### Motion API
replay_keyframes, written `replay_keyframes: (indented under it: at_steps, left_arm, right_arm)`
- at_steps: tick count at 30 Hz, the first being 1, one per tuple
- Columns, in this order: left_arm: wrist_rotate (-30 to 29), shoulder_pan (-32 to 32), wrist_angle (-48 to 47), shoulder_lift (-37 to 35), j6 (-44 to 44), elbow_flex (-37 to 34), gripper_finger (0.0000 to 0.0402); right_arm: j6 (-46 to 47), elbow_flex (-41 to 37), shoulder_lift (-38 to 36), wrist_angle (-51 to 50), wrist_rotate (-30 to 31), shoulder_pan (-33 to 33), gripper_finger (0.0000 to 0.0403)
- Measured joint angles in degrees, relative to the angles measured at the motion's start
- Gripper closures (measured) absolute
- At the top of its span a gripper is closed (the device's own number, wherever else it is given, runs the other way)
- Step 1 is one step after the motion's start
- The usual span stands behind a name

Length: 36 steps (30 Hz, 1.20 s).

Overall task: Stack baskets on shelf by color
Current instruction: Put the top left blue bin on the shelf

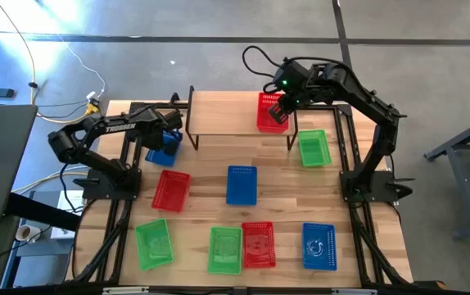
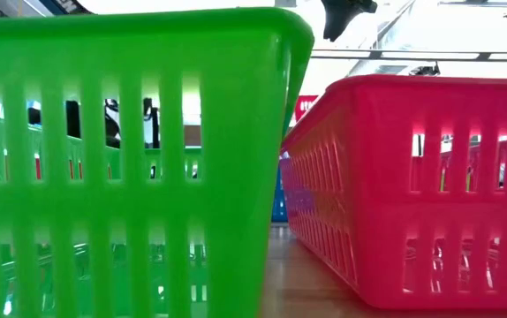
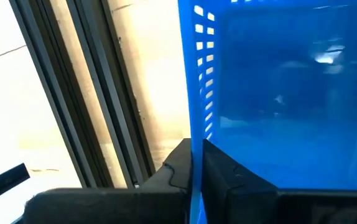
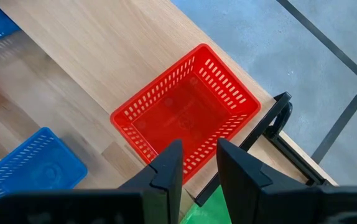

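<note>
1. The shelf stands at my table's far edge; one red basket sits on its right end, left and middle open.
2. My right gripper hovers above that basket, jaws parted, holding nothing.
3. My left gripper is clamped on a blue basket wall by the table's left edge; a thin rim pinch could slip, or snag the shelf leg.

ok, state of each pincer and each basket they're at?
left pincer: shut on the wall of the blue basket
blue basket: gripped, at the table's left side
right pincer: open, above the red basket
red basket: upright on the shelf, empty, not gripped
</note>
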Motion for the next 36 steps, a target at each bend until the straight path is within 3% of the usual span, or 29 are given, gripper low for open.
replay_keyframes:
  at_steps: [27, 36]
  left_arm:
    - [-0.82, 0.82, 0.67, -31.95, 4.55, -0.03, 0.0396]
    - [-0.76, 0.80, 0.72, -38.64, 6.72, 7.23, 0.0396]
  right_arm:
    - [2.19, -0.02, 0.00, 0.26, 0.02, 0.02, 0.0316]
    - [3.06, -0.02, 0.00, 0.26, -0.07, 0.00, 0.0316]
